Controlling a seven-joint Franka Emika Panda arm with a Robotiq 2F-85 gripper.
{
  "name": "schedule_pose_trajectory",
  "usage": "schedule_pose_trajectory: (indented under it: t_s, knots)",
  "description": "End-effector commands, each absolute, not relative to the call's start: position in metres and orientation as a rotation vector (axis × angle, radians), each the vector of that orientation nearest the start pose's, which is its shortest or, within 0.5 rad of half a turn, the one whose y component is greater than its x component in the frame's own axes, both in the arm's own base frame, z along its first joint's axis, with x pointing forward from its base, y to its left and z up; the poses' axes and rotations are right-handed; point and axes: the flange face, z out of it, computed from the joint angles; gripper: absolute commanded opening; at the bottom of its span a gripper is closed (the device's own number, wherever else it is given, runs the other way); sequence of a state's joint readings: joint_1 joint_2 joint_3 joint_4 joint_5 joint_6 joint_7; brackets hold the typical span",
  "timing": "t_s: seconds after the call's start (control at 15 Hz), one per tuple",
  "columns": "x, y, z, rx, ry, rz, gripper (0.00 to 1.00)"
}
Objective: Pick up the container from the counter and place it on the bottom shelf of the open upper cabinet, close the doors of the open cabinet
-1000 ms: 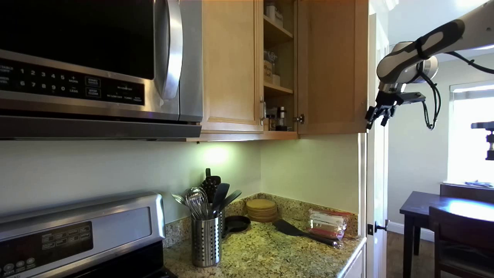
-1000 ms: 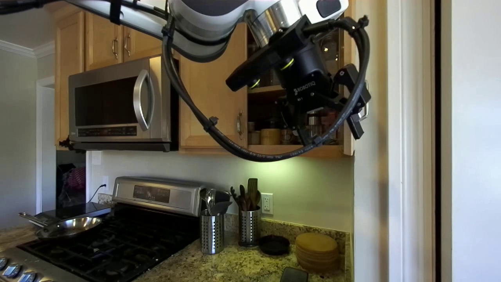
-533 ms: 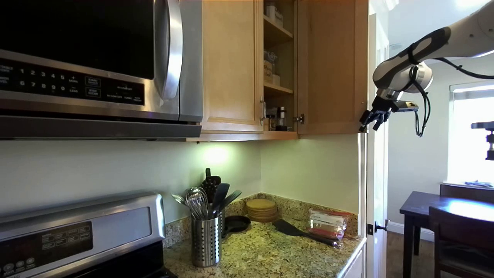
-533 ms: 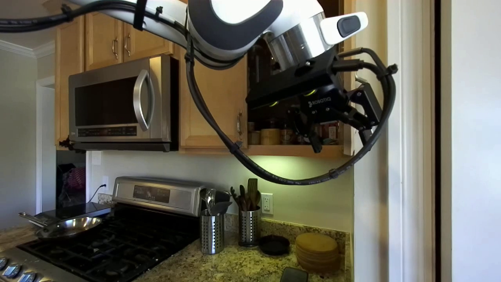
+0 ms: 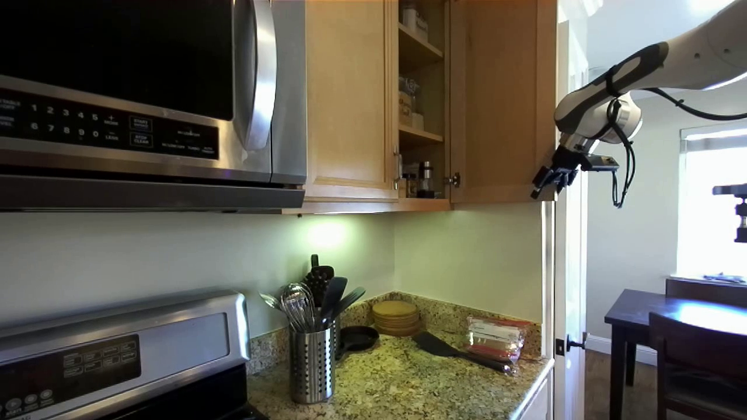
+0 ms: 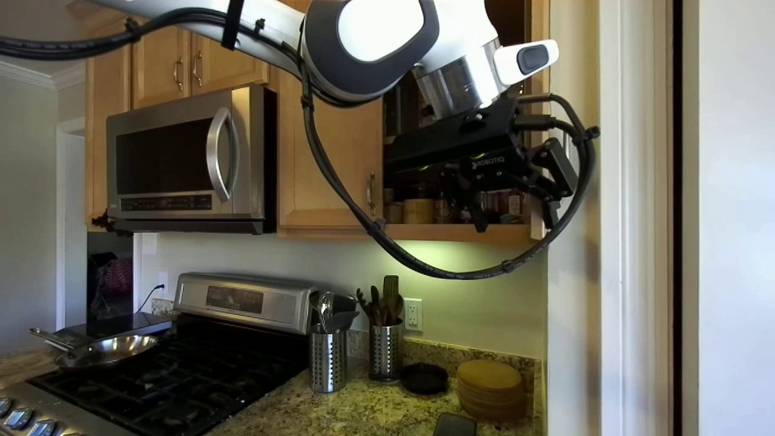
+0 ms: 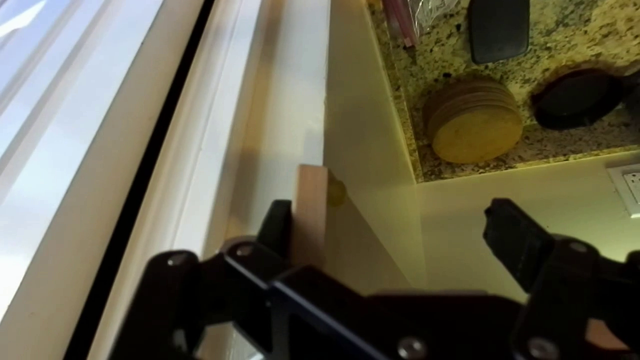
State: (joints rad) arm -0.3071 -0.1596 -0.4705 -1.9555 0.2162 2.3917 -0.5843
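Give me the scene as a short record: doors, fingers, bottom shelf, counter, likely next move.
Open door: swung wide
Other door: shut
Fingers: spread; in the wrist view, one either side of the open door's free edge; contact unclear
Bottom shelf: several small items; whether the container is among them cannot be told
Counter: two utensil holders, black pan, spatula, plastic bag
Likely next: pushing the open door shut

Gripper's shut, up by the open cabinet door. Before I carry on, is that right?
Not shut: the gripper is wide open, as the wrist view shows. It is up by the open cabinet door, as you say.
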Motion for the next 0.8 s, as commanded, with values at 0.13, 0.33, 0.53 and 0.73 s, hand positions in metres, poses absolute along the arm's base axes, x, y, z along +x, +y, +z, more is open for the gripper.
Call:
schedule_pose_trajectory:
  t_s: [0.13, 0.33, 0.53, 0.73]
  knots:
    - [0.411, -0.362, 0.618, -3.122, 0.324, -0.979, 1.0]
    - [0.41, -0.317, 0.618, -3.154, 0.155, -0.907, 1.0]
    - [0.408, -0.266, 0.619, -3.152, 0.008, -0.892, 1.0]
    - [0.423, -0.192, 0.627, -3.104, -0.128, -0.946, 1.0]
